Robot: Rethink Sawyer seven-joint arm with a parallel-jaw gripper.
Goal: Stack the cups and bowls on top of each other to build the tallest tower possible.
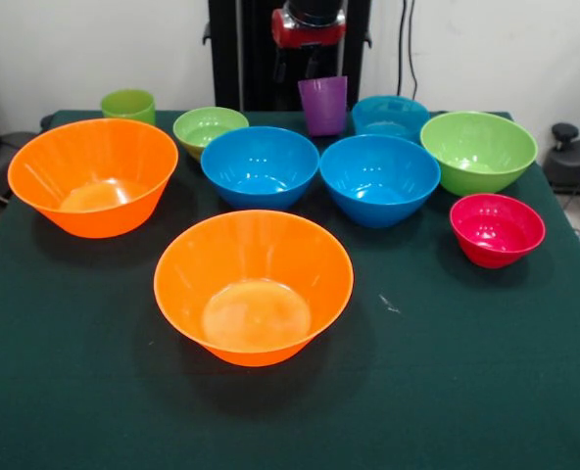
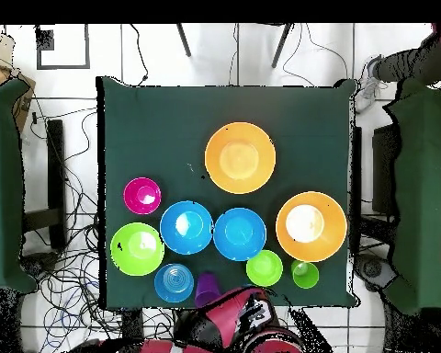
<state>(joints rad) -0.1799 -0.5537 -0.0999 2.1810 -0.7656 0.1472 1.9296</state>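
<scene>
Bowls and cups stand separately on the dark green bench [image 1: 486, 392]; nothing is stacked. In the front view, one orange bowl [image 1: 254, 286] sits near the middle, toward 6 o'clock, and the second orange bowl [image 1: 93, 176] lies at its 10 o'clock. Two blue bowls [image 1: 261, 165] [image 1: 379, 179] stand side by side, nearly touching, at 12 to 1 o'clock of the middle bowl. A large lime bowl [image 1: 479, 150] is at 2 o'clock, with the red-pink bowl [image 1: 497, 229] just below it. Along the far row stand the green cup [image 1: 128, 104], a small lime bowl [image 1: 210, 128], the purple cup [image 1: 323, 105] and the teal bowl [image 1: 389, 117]. The gripper [image 1: 310, 61] hangs directly above the purple cup; it is open wide.
</scene>
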